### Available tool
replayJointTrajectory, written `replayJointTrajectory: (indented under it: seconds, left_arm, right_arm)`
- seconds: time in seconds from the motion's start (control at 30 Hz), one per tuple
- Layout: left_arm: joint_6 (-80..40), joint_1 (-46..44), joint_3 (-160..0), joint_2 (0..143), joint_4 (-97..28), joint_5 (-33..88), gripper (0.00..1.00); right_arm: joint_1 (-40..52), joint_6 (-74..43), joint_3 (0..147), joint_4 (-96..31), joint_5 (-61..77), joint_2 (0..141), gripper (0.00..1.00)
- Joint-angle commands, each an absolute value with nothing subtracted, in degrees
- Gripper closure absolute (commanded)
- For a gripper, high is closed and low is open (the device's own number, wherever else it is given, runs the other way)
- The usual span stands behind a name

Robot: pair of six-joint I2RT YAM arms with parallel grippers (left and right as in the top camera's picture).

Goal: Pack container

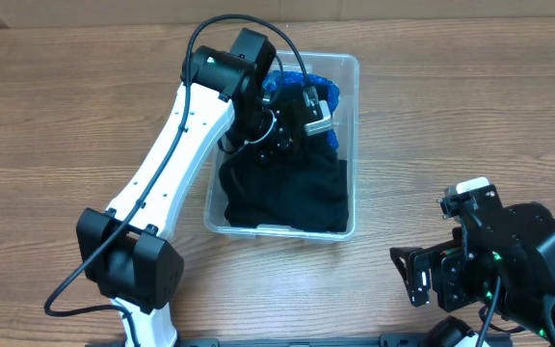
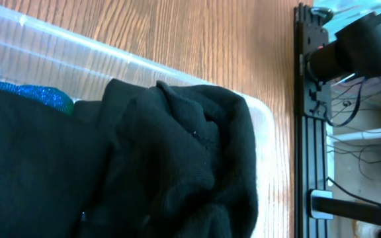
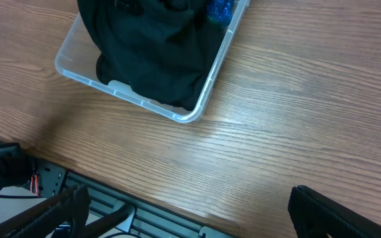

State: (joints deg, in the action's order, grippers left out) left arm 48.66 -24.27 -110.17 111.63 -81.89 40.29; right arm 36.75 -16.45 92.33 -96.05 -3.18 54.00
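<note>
The clear container (image 1: pixel 355 145) stands mid-table, with a black garment (image 1: pixel 287 193) filling most of it and a blue sparkly garment (image 1: pixel 292 82) at its far end. My left gripper (image 1: pixel 297 130) is above the container, against the black garment; its jaws are hidden. The left wrist view shows the black garment (image 2: pixel 164 152) close up, a bit of the blue garment (image 2: pixel 42 96) and the container rim (image 2: pixel 111 56). My right gripper (image 1: pixel 417 275) is open and empty at the front right, away from the container (image 3: pixel 210 79).
The wooden table surrounds the container. A black frame rail (image 3: pixel 177 221) runs along the table's front edge below my right gripper (image 3: pixel 197 218). The left arm's cable (image 1: pixel 220 24) loops over the container's far left corner.
</note>
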Motion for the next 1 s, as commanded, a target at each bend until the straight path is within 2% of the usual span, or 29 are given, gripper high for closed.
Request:
replayJointTrajectory:
  seconds: [0.0,0.03,0.07,0.17,0.3,0.37,0.67,0.83,0.97]
  left_arm:
    - [50.0,-23.7,-110.0,113.1,-81.3,36.2,0.61]
    - [48.9,-23.7,-110.2,113.0,-81.0,36.2,0.15]
    - [47.4,-23.6,-110.6,112.7,-80.7,35.9,0.0]
    - [41.8,-23.6,-114.9,111.3,-81.0,33.0,0.0]
    - [23.6,-23.6,-127.3,108.2,-79.7,16.7,0.0]
    - [18.1,-23.6,-132.4,105.8,-80.6,12.9,0.0]
    - [14.9,-23.6,-133.3,82.0,-96.8,9.5,0.0]
    - [2.2,-23.6,-132.8,75.7,-96.8,9.3,0.0]
    - [2.1,-23.6,-132.8,73.8,-96.8,9.2,0.0]
  right_arm:
    - [36.7,-16.3,92.5,-95.9,-3.3,53.8,0.0]
    - [36.7,-16.3,92.5,-95.9,-3.3,53.8,0.0]
    - [36.7,-16.3,92.5,-95.9,-3.3,53.8,0.0]
    - [36.7,-16.3,92.5,-95.9,-3.3,53.8,0.0]
    - [36.7,-16.3,92.5,-95.9,-3.3,53.8,0.0]
    - [36.7,-16.3,92.5,-95.9,-3.3,53.8,0.0]
    - [36.7,-16.3,92.5,-95.9,-3.3,53.8,0.0]
    - [36.7,-16.3,92.5,-95.9,-3.3,53.8,0.0]
    - [36.7,-16.3,92.5,-95.9,-3.3,53.8,0.0]
